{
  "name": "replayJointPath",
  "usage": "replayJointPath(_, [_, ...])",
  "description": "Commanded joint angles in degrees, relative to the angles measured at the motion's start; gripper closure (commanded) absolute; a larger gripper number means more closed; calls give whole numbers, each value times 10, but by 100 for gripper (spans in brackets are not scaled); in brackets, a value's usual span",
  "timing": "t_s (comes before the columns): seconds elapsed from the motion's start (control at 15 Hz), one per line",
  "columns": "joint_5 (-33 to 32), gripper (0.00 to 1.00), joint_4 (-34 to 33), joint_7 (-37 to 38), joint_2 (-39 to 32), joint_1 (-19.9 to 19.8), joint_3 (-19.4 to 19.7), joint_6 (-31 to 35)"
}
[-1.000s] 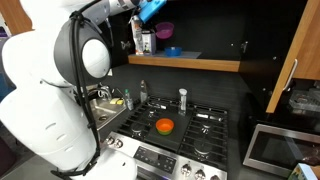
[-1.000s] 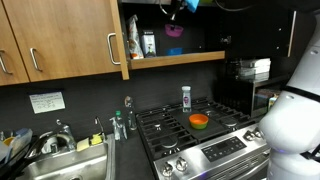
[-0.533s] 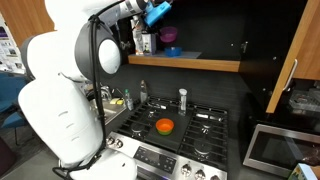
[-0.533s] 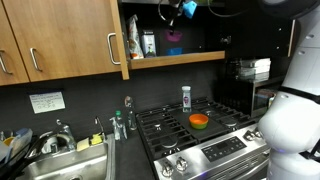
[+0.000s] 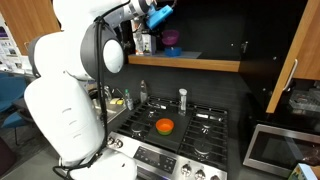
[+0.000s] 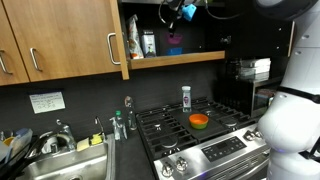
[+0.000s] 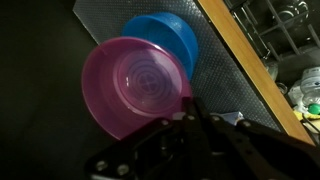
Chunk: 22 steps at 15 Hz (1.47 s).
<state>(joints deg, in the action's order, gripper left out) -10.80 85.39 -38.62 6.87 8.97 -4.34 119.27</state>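
In an exterior view, the gripper (image 5: 163, 22) was up at the shelf (image 5: 205, 64) above the stove (image 5: 205, 130). The pink bowl (image 5: 171, 38) hung just under it, looking purple here, above the shelf board and beside a box (image 5: 146, 41). The bowl did not touch the board. Down on the stove lay an orange dish (image 5: 165, 126), well apart from the gripper.

In the exterior view from the front, the gripper (image 6: 177, 20) came in from above the open cupboard. The pink bowl (image 6: 175, 40) showed as a small purple shape in the shelf's (image 6: 190, 57) dark opening, right of the wooden door (image 6: 60, 40). The fingers were too small to read.

In the wrist view, the pink bowl (image 7: 135, 85) filled the middle. It was round, translucent and glossy, with faint rings at its centre. The gripper (image 7: 192, 108) was pinched narrow on the rim at its lower right, holding it. A blue bowl (image 7: 172, 35) sat behind it, partly covered, on a grey mesh liner (image 7: 100, 18). The shelf's wooden edge (image 7: 250, 70) ran slantwise to the right.
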Motion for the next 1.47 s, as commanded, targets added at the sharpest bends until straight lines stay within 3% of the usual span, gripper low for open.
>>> replayJointPath(0.0, [-3, 99, -11, 9, -6, -8, -7, -5])
replayJointPath(1.4, [-2, 99, -6, 36, -30, -2, 2, 26])
